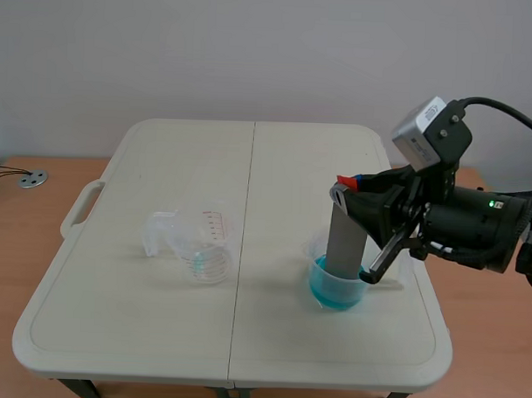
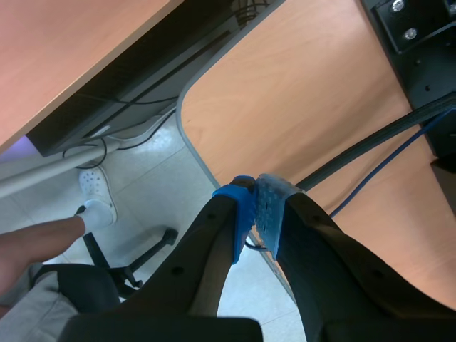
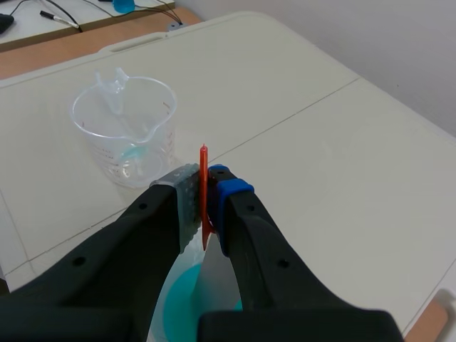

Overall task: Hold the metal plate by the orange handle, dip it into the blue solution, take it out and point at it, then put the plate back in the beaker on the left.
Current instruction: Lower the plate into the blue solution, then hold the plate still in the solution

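A plain, pale grey-white wall point(image 1: 254, 50) fills the far side, evenly lit; before it stands a cream plastic folding table point(image 1: 139, 334) with a centre seam and a moulded carry handle point(image 1: 80, 208) at its left edge; an orange-brown wooden desktop point(image 1: 19, 260) lies beside it, bearing a round metal cable grommet point(image 1: 32, 179); past a desk edge show a pale tiled floor point(image 2: 164, 192), a black chair base point(image 2: 146, 253) and a person's white clog point(image 2: 95, 192).
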Robot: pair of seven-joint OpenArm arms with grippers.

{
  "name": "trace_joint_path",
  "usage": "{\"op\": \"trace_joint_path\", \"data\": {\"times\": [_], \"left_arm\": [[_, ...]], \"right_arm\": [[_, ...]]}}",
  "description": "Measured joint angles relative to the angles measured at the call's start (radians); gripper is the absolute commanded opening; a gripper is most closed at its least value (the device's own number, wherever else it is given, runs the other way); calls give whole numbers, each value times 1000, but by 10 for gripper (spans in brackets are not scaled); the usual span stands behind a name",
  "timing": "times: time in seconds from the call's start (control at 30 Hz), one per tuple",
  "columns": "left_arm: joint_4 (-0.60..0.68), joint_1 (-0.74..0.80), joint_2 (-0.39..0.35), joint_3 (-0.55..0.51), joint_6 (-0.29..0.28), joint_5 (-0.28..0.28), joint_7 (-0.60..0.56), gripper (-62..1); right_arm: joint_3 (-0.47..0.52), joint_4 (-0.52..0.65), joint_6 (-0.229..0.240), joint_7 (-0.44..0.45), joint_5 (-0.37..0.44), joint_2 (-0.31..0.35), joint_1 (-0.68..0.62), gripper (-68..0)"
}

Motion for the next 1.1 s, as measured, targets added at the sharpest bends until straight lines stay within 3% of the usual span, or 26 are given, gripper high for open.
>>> {"op": "trace_joint_path", "data": {"times": [0.13,1.1], "left_arm": [[0,0,0,7,0,-3,0,-588],[0,0,0,7,3,-3,0,-588]], "right_arm": [[0,-5,-4,4,-32,-9,5,-662],[0,-7,-7,7,-32,-11,5,-662]]}}
